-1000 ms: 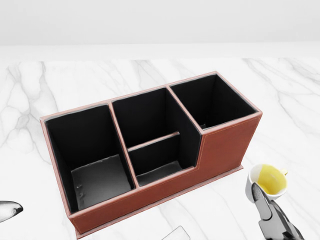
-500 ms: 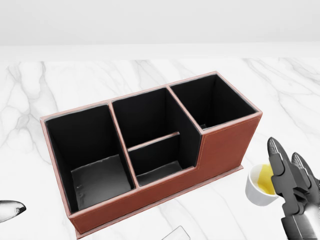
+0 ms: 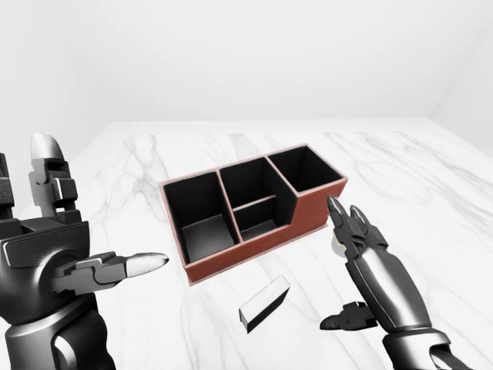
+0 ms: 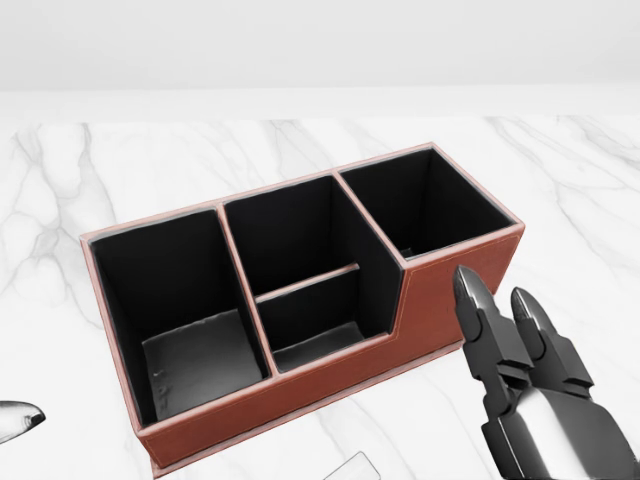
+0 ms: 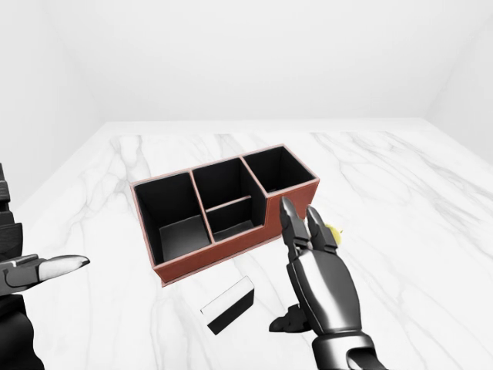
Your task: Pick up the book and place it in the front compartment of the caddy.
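The red-brown caddy with black compartments stands on the white marble table. Its low compartment faces the lower edge of the head view. Below the caddy in the left-eye view, a small dark book with white page edges stands on edge on the marble. My right hand hovers open to the right of the book, fingers pointing up beside the caddy's right end. At the left edge my left hand stays open, its thumb pointing toward the caddy. Neither hand touches the book.
A white cup with yellow inside stands beside the caddy's right end, almost wholly hidden behind my right hand. White walls rise beyond the table's far edge.
In the head view my right hand has risen and shifted left, now covering the cup and part of the caddy's right wall. Caddy, book and left fingertip have not moved.
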You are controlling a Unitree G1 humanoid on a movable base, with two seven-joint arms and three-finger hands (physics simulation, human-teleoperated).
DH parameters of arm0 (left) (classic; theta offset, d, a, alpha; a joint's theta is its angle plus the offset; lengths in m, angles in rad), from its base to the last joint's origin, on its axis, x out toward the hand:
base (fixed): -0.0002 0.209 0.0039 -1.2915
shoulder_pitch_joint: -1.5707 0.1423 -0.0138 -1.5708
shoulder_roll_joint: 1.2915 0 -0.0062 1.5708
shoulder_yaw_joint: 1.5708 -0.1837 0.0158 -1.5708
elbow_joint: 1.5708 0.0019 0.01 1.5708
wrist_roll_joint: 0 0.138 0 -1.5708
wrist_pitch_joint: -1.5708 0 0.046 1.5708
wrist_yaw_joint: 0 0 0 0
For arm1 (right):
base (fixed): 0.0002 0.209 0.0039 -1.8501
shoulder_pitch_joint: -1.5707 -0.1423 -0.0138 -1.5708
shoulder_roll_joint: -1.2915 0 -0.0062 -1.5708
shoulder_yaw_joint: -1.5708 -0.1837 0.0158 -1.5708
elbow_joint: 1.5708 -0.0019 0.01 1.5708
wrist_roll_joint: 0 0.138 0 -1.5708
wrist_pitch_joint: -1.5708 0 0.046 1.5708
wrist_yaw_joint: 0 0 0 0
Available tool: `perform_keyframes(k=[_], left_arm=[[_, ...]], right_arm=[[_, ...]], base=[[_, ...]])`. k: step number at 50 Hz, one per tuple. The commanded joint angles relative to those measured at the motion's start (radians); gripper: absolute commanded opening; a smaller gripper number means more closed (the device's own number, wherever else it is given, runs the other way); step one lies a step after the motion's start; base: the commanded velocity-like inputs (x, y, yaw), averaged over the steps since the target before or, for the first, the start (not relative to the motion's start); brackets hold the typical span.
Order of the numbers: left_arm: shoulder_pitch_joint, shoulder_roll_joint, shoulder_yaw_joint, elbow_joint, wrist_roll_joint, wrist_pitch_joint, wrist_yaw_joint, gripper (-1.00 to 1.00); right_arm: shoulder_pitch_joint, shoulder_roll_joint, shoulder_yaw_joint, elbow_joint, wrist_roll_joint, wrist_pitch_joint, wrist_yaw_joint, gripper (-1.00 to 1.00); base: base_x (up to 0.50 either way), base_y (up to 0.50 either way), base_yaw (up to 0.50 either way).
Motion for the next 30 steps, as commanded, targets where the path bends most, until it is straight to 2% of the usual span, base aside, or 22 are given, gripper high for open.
perform_keyframes(k=[1,7,11,15,16,18,30], left_arm=[[-0.016,-0.007,-0.046,0.088,0.082,0.000,0.012,1.00],[-0.020,-0.005,-0.045,0.089,0.080,0.000,0.015,1.00],[-0.020,-0.004,-0.047,0.091,0.081,0.000,0.015,1.00],[-0.020,-0.004,-0.046,0.096,0.082,0.000,0.014,1.00],[-0.019,-0.004,-0.047,0.093,0.082,0.000,0.015,1.00],[-0.018,-0.005,-0.048,0.091,0.083,0.000,0.014,1.00],[-0.017,-0.005,-0.046,0.087,0.082,0.000,0.014,1.00]], right_arm=[[0.019,-0.105,0.247,0.000,-0.145,0.000,0.000,1.00],[-0.027,-0.276,0.376,0.000,-0.210,0.000,0.000,1.00],[-0.080,-0.358,0.401,0.000,-0.220,0.000,0.000,1.00],[-0.109,-0.399,0.419,0.000,-0.227,0.041,0.000,1.00],[-0.122,-0.422,0.412,0.000,-0.225,0.041,0.000,1.00],[-0.125,-0.433,0.408,0.010,-0.219,0.056,0.000,1.00],[-0.175,-0.432,0.348,0.076,-0.178,0.045,0.000,1.00]], base=[[0.00,0.00,0.00],[0.00,0.00,0.00],[0.00,0.00,0.00],[0.00,0.00,0.00],[0.00,0.00,0.00],[0.00,0.00,0.00],[0.00,0.00,0.00]])
